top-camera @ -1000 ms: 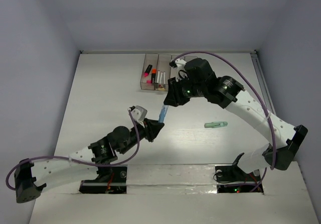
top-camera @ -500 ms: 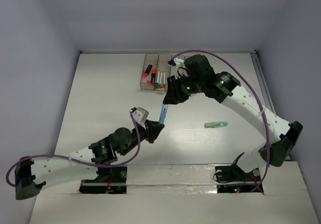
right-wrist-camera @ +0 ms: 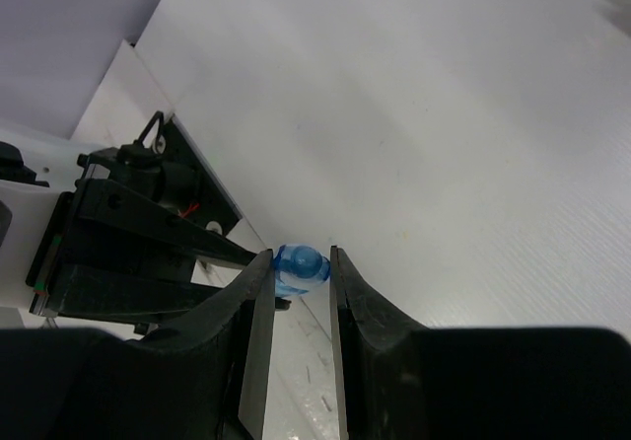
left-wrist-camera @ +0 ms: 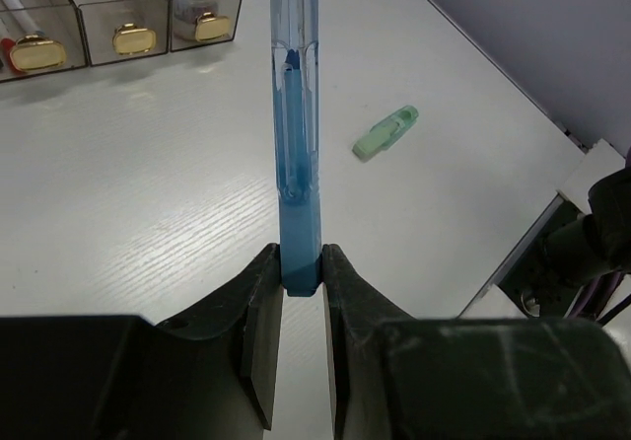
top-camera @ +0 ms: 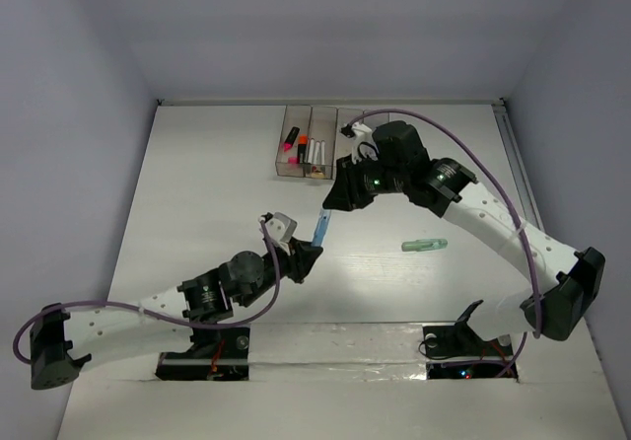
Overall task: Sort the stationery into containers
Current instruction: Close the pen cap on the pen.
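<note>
A light blue marker hangs above the table's middle, held at both ends. My left gripper is shut on its lower end; in the left wrist view the marker rises straight up from the gripper. My right gripper is closed on the upper end, and the right wrist view shows the rounded blue tip between its pads. The containers stand at the back with pink and orange highlighters and white pens inside. A pale green marker lies on the table to the right.
The right arm's wrist covers the right-hand bins of the row. From the left wrist, tan tabs show on the bin fronts and the green marker lies beyond. The table's near right edge drops to the arm bases.
The right arm's wrist and elbow have shifted slightly right and down. The blue marker stays between both grippers, and the left gripper has barely moved.
</note>
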